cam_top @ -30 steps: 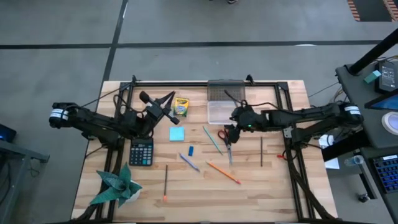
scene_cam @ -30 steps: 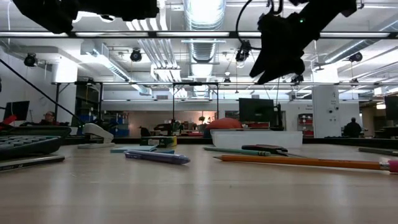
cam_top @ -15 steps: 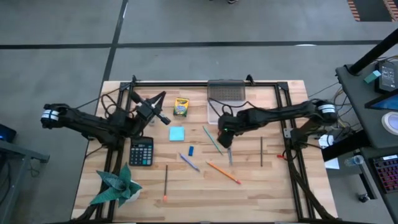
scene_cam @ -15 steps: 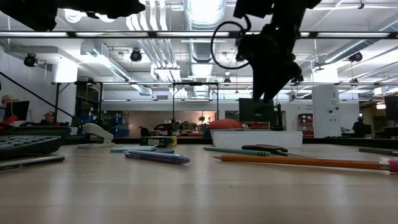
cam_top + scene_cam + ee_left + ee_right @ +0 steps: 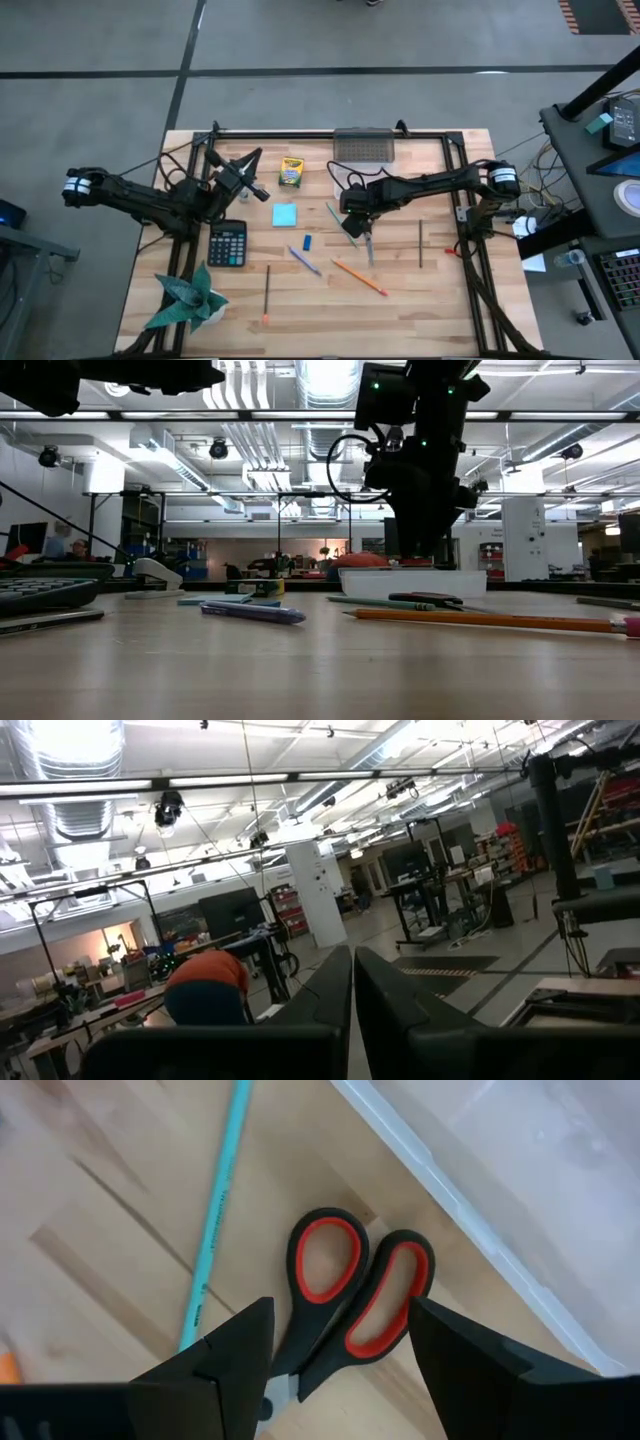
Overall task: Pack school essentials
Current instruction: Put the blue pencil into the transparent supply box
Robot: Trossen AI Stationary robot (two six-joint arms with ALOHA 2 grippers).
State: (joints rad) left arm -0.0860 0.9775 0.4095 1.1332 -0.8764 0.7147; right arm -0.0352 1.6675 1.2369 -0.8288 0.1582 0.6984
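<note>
Hovering over the red-handled scissors (image 5: 345, 1305), the right gripper (image 5: 352, 203) has its fingers partly open with nothing between them. In the right wrist view the two red finger loops lie in the gap between the dark fingers (image 5: 220, 1355), just beside the wall of the clear plastic box (image 5: 500, 1200). The scissors' long axis runs from those loops, which are next to the box, out toward the open middle of the table (image 5: 420, 300), blades pointing away from the box. A teal pencil (image 5: 215, 1220) lies alongside, near but apart.

The high view shows what the wrist view cannot: the right arm reaches in from its side and mostly covers the handles, while the left gripper (image 5: 245, 175) waits well apart, raised near the calculator (image 5: 227, 243), fingers pressed together and empty. The right arm is plainly the nearer one.

The low view adds height: the right gripper hangs above the tabletop, not yet down at the scissors. Judgement: a straight descent should bring the fingers astride the handles; the box wall close by leaves little room on that side.
</note>
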